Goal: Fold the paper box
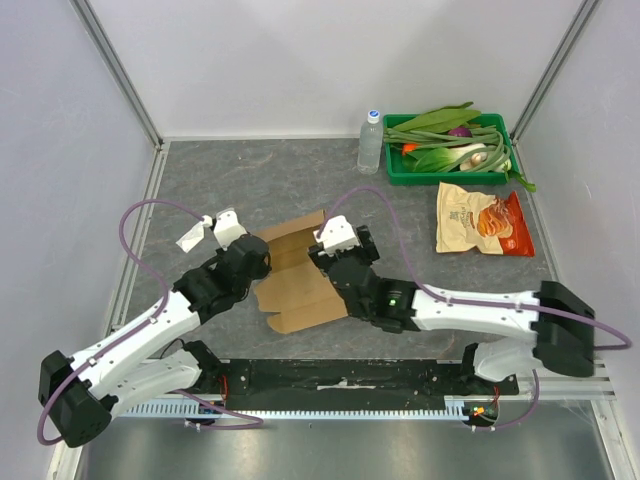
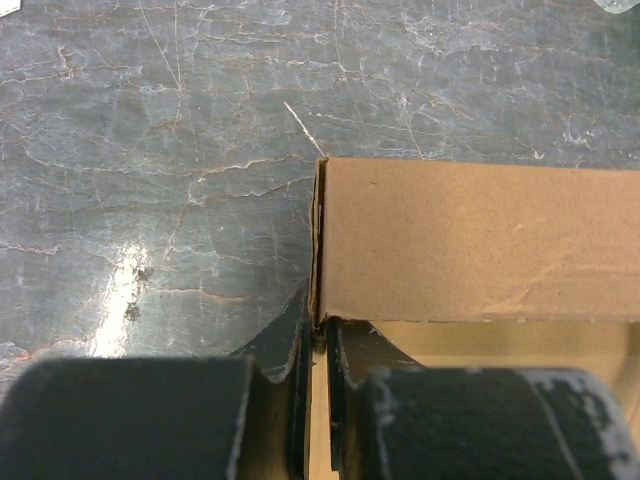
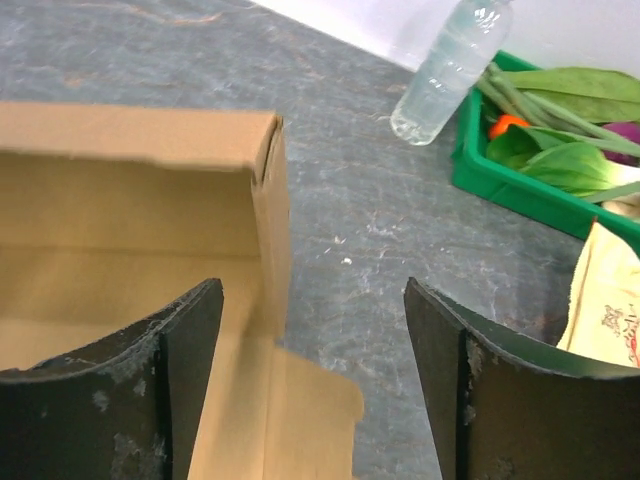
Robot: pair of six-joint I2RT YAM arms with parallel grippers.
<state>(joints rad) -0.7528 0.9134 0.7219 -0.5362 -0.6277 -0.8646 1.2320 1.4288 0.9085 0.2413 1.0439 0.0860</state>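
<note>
On the grey stone-patterned table (image 1: 230, 180) you have the plain brown cardboard paper box (image 1: 300, 275) lying near the middle, just beyond both arm bases and well apart from the green plastic tray (image 1: 440, 179) of vegetables at the far right. By my reading you are only partway. The wrist views show a long wall and a short end wall standing and meeting at a corner. A flap lies flat on the table beside that corner and the top is open, so the remaining walls, tabs and closing flaps look yet to be folded. Your left gripper (image 2: 318, 335) is pressed together, pinching the edge of a standing wall right at its corner. Your right gripper (image 3: 315, 330) is spread wide and straddles the short end wall, with one finger inside the box and one outside. I cannot tell whether either finger touches the cardboard.
</note>
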